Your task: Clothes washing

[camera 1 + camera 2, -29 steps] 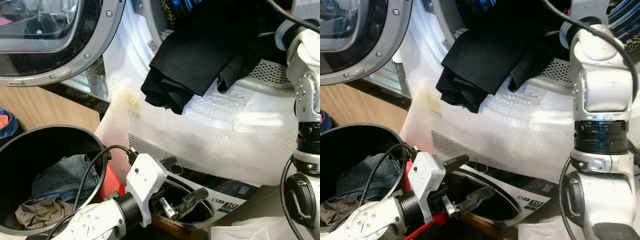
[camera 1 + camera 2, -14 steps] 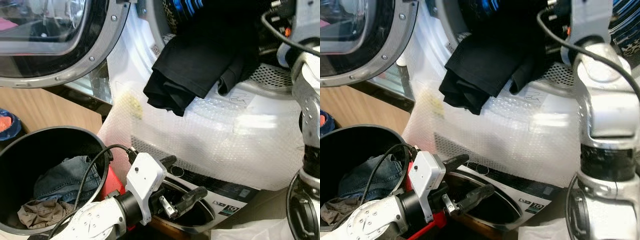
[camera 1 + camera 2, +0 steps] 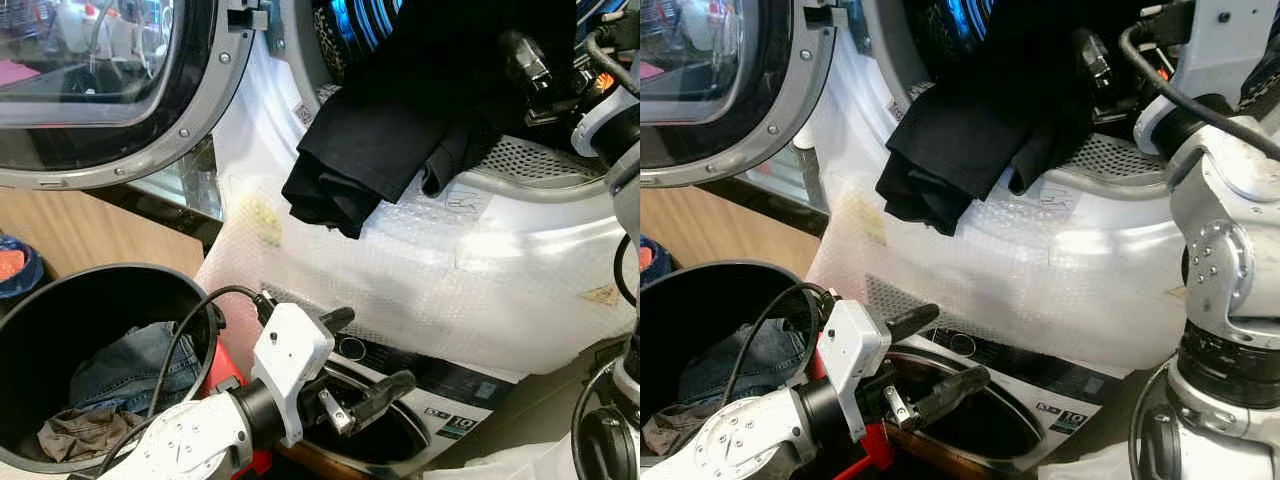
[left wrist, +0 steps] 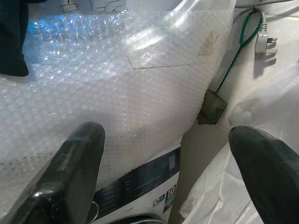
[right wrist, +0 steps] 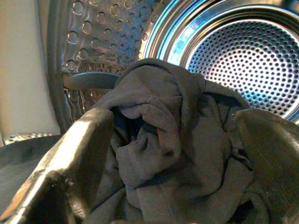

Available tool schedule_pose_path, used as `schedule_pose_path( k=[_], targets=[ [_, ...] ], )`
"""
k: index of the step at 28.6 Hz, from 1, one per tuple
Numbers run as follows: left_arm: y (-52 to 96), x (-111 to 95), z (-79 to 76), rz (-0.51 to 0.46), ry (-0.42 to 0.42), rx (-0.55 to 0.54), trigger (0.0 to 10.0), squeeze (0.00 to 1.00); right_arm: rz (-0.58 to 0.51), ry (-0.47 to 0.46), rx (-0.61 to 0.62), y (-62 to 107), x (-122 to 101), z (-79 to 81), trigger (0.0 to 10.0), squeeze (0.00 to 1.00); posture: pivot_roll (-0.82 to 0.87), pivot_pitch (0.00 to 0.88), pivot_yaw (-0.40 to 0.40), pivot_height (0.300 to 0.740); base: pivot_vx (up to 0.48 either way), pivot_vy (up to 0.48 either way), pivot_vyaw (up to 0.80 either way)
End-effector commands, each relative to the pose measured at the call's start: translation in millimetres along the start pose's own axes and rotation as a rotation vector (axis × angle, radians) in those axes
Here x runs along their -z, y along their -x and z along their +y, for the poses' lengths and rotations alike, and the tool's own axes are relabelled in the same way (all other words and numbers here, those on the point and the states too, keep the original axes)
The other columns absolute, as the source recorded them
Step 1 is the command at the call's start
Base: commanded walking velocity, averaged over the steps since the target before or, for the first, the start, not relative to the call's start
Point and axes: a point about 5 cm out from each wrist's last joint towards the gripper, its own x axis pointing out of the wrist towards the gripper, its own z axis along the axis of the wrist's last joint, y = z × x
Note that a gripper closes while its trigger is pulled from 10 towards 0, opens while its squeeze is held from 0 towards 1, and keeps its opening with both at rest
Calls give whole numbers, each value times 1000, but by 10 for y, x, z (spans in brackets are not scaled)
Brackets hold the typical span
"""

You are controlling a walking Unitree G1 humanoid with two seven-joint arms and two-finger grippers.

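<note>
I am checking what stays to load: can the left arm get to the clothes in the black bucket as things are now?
Probably yes. The left gripper is open, holds nothing, and hangs just beside the black bucket, whose top is uncovered, with the jeans lying exposed inside.

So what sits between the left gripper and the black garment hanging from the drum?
In the left eye view, bubble wrap over the washer front lies between the left gripper and the black garment.
</note>
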Motion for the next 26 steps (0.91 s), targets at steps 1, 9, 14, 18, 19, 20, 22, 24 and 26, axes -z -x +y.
schedule_pose_path(
  k=[1,9,14,18,19,20,22,24,26],
  targets=[
    [-21,1,-11,-4,-3,29,10000,0,-21,12,-183,210,59,125,10000,0,-55,52,-134,740,0,0,0],
    [-23,-9,14,-3,-19,37,10000,0,28,43,-652,700,396,667,10000,0,-48,54,-130,740,0,0,0],
    [-12,-8,18,-1,-22,36,10000,0,16,58,-635,694,407,679,10000,0,-45,56,-131,740,0,0,0],
    [-8,-10,11,0,-21,41,10000,0,0,131,-591,723,478,722,10000,0,-44,57,-131,740,0,0,0],
    [-10,-9,9,-1,-20,39,10000,0,6,145,-577,713,504,747,10000,0,-44,56,-130,740,0,0,0],
    [-14,-7,7,-1,-18,35,10000,0,9,165,-557,699,536,783,10000,0,-44,57,-130,740,0,0,0],
    [-17,2,13,6,-13,26,10000,0,-8,193,-544,688,559,822,10000,0,-45,58,-128,740,0,0,0],
    [-14,14,24,16,-6,6,10000,0,-12,213,-535,675,593,853,10000,0,-43,59,-129,740,0,0,0],
    [-10,11,31,11,-15,-7,10000,0,-35,243,-503,642,616,903,10000,0,-42,60,-127,740,0,0,0]
  ],
)
